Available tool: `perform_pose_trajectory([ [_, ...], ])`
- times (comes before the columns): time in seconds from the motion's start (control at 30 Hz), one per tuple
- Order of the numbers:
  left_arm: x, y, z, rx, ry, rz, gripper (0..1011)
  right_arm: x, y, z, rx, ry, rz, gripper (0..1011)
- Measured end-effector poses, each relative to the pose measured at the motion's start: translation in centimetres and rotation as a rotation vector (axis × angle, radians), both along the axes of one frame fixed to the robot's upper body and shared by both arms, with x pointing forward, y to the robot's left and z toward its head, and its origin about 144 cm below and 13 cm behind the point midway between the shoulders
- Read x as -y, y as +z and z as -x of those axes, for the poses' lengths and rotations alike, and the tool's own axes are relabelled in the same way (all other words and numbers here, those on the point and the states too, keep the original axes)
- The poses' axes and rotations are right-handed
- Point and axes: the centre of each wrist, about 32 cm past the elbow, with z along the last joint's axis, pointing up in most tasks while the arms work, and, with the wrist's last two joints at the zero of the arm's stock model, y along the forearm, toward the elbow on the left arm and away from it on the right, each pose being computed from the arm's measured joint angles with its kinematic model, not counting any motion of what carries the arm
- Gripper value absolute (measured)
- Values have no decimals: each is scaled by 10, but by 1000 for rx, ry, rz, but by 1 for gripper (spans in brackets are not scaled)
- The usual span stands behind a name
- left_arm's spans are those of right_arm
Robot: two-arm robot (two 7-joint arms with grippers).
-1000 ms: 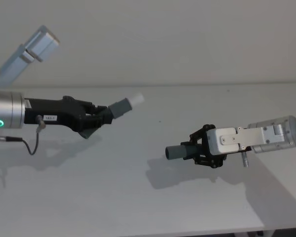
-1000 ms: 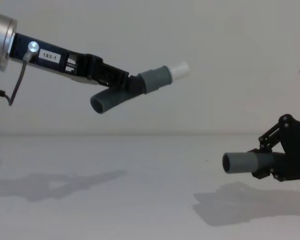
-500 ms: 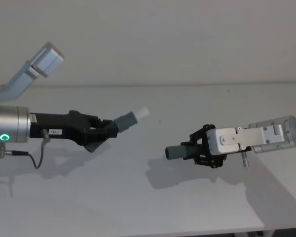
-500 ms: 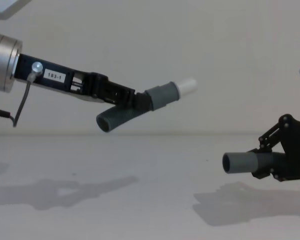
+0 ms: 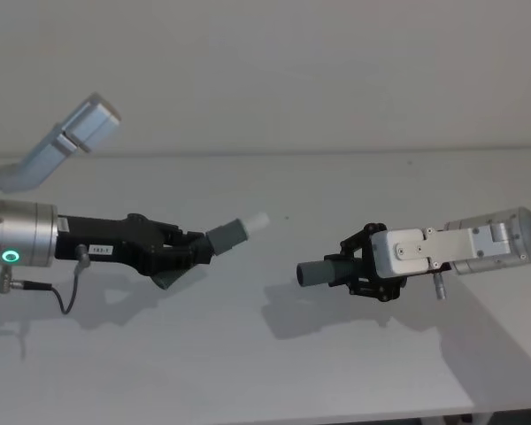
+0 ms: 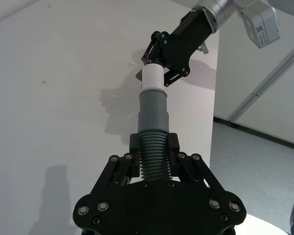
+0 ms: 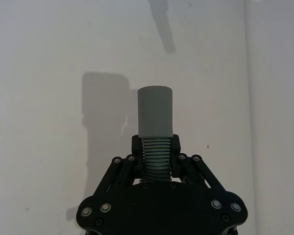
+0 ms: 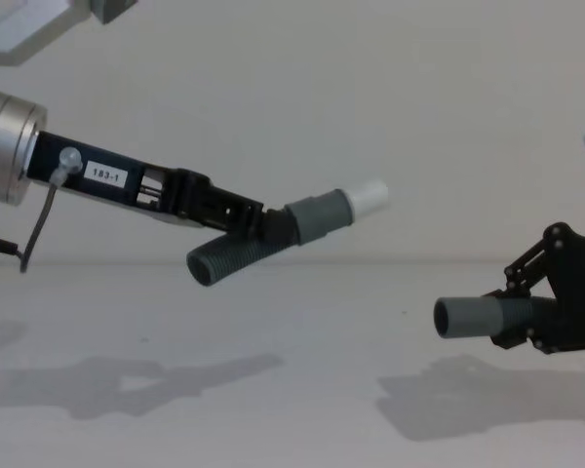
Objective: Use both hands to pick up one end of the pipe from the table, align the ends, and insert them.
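My left gripper (image 5: 195, 251) is clamped on the white-tipped pipe piece (image 5: 231, 235) at its ribs, my right gripper (image 5: 347, 270) likewise on the open-mouthed piece (image 5: 317, 273), both above the table (image 5: 248, 372), well apart; probably light and bendy, so best gripped near the ends.

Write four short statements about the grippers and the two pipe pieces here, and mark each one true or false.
1. The left gripper holds the white-tipped piece clear of the table. True.
2. The two pieces are joined. False: a gap separates the white tip from the open mouth of the plain grey piece.
3. The right gripper is open and empty. False: it is shut on the plain grey piece.
4. In the chest view, the white tip sits higher than the open mouth. True.
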Motion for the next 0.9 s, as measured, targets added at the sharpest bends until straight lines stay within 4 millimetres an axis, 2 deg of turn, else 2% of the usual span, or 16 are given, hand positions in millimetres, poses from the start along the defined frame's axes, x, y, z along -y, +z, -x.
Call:
perform_pose_trajectory([
  [0.9,13,-22,-23,-81,-78,-6,289,0,0,0,0,0,0,272],
])
